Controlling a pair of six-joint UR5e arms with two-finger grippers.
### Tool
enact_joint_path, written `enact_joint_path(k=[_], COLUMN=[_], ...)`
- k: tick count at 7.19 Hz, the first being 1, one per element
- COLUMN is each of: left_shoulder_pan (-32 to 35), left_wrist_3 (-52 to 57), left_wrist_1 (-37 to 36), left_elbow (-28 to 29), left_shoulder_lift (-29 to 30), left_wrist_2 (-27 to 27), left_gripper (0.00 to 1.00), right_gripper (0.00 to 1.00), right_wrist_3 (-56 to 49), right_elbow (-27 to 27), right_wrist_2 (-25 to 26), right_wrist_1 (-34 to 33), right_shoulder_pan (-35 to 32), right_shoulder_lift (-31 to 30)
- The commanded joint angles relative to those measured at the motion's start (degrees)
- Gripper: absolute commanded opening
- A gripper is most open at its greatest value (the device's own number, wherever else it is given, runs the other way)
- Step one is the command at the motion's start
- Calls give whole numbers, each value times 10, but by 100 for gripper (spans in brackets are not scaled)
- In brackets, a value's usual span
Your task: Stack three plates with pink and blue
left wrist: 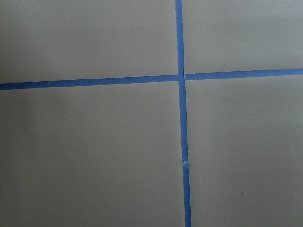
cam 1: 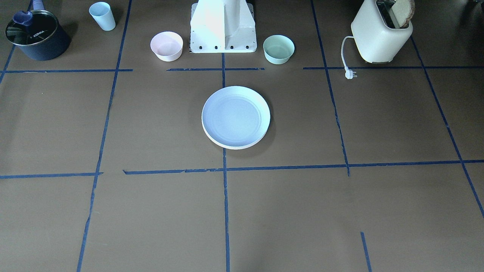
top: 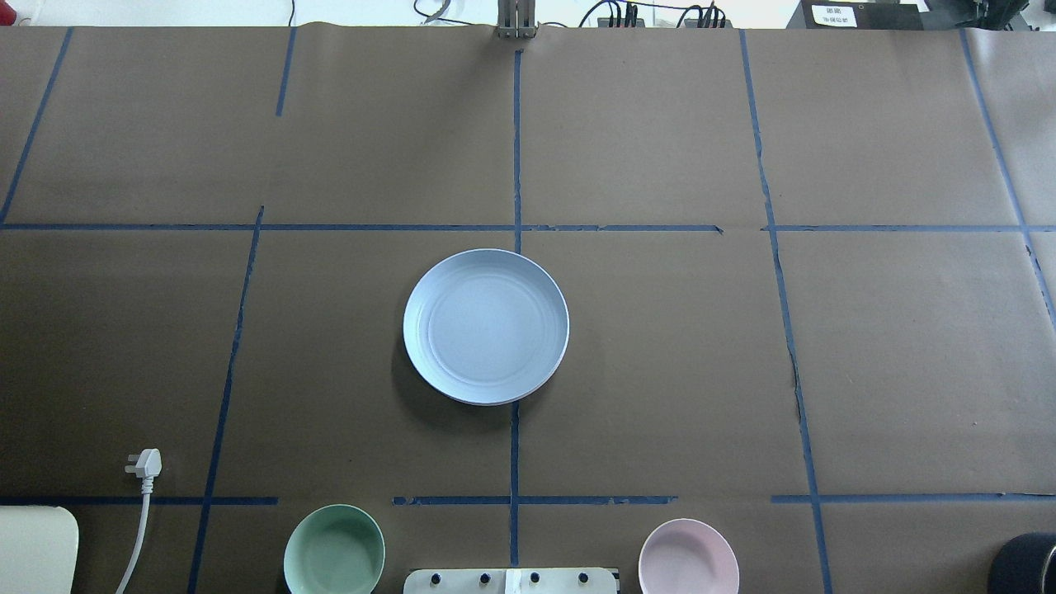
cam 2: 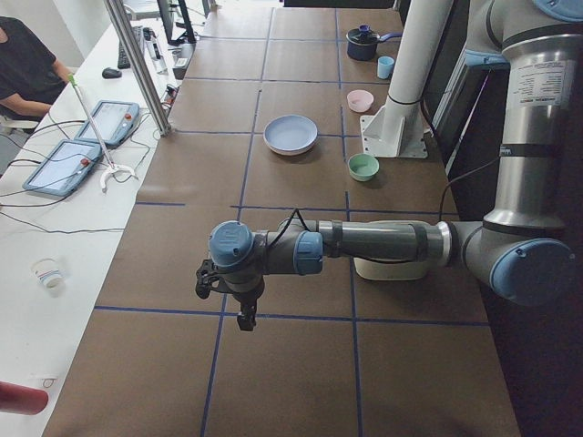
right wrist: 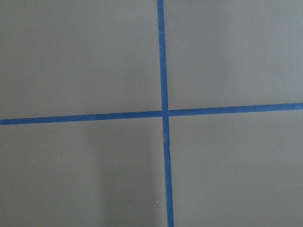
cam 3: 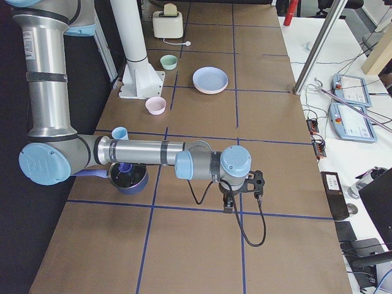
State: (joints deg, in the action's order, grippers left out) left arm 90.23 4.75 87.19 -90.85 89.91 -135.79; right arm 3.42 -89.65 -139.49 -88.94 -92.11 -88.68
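One stack of plates stands at the table's middle. The pale blue plate is on top and also shows in the overhead view. A cream plate's rim shows at the stack's bottom. The pale pink plate is hidden; thin layered edges show between the two. My left gripper hangs over bare table far from the stack at the table's left end. My right gripper hangs over bare table at the right end. Both show only in side views, so I cannot tell whether they are open or shut. The wrist views show only paper and blue tape.
A small pink bowl and a mint-green bowl flank the robot base. A toaster with its loose plug stands by my left side. A dark pot and a blue cup stand by my right.
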Motion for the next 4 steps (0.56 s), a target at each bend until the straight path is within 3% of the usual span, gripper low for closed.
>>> enact_joint_path(k=[1,4], left_shoulder_pan=[-1,-1], left_wrist_3=[0,2], left_wrist_1=[0,1], left_elbow=[0,0], left_shoulder_lift=[0,0], left_wrist_2=[0,0], left_gripper=[100,100], right_gripper=[100,100], right_wrist_3=[0,1], right_elbow=[1,0], right_wrist_2=[3,5], right_wrist_1=[1,1], right_shoulder_pan=[0,0], right_shoulder_lift=[0,0])
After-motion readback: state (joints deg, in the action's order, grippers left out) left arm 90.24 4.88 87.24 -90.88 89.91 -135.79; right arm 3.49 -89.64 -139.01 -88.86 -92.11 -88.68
